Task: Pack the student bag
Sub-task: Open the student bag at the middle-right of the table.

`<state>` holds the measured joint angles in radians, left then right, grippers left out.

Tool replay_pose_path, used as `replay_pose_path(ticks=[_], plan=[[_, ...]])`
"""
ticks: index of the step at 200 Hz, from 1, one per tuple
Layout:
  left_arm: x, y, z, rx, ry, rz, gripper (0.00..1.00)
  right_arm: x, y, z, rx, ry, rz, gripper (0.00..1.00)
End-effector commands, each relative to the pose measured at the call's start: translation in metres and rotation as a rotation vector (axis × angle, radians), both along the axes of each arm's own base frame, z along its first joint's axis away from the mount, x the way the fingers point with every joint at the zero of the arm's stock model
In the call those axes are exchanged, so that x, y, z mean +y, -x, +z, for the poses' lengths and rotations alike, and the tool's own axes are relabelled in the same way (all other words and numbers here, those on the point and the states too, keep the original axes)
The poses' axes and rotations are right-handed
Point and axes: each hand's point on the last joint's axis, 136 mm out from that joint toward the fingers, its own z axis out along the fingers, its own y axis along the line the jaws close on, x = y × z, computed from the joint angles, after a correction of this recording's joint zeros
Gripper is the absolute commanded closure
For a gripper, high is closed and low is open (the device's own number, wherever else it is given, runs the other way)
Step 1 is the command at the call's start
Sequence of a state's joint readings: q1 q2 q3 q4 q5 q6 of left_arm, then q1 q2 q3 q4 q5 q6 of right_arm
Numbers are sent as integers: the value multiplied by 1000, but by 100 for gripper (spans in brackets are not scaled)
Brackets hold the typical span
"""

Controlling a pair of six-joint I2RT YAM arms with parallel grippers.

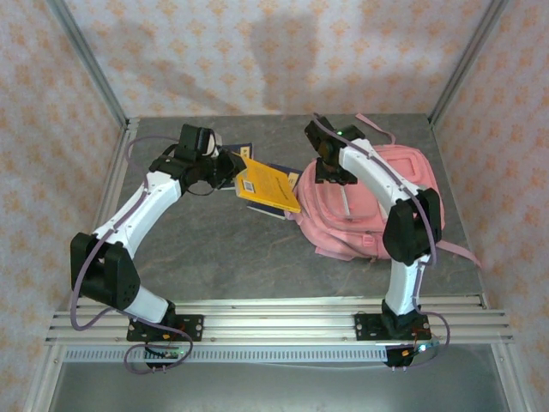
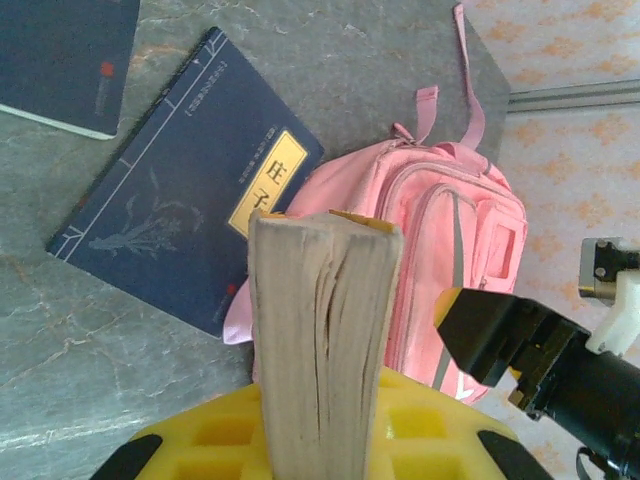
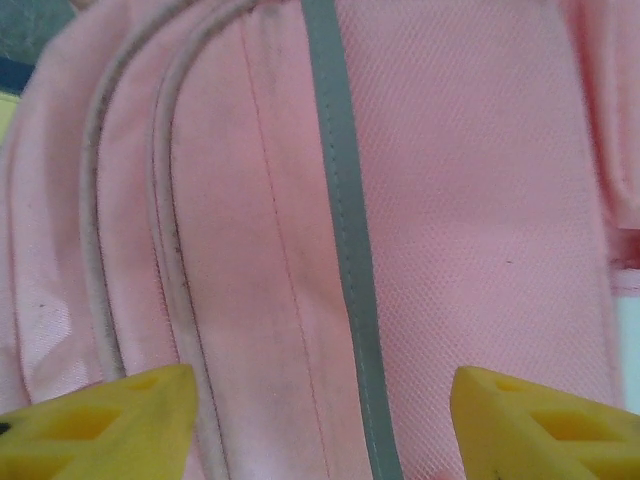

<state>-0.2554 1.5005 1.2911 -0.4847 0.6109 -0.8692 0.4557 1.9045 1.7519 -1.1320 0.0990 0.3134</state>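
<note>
Clamping the book point(image 2: 320, 330) in your left tool point(image 2: 320, 425), you needed the splayed right tool point(image 3: 320, 400) to open the student bag point(image 1: 330, 223).

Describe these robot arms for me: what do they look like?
The left arm and right arm have smooth white shells, chunky black joints and thin purplish cables trailing along them. Their fingers are bright yellow with square hollows.
</note>
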Motion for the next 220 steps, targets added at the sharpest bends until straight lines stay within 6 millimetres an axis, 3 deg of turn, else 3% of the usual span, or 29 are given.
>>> replay_pose_path(ticks=[1,25,64,96,147,187,220], plan=[[2,6,22,-81,-12,-25,100,8,12,-22,89,-132,3,38],[6,9,15,-64,-26,-27,100,16,19,-28,95,-263,-21,51],[12,7,12,-62,-46,-21,100,-8,19,-12,20,-310,-103,100],[12,0,13,-66,-41,-21,100,-10,16,18,-73,-367,-91,100],[-20,-14,31,-131,77,-104,100,6,19,67,-152,-485,-19,100],[-47,-23,33,-146,164,-143,100,5,23,81,-173,-492,-4,100],[-50,-26,19,-124,152,-150,100,2,23,90,-191,-504,-6,100]])
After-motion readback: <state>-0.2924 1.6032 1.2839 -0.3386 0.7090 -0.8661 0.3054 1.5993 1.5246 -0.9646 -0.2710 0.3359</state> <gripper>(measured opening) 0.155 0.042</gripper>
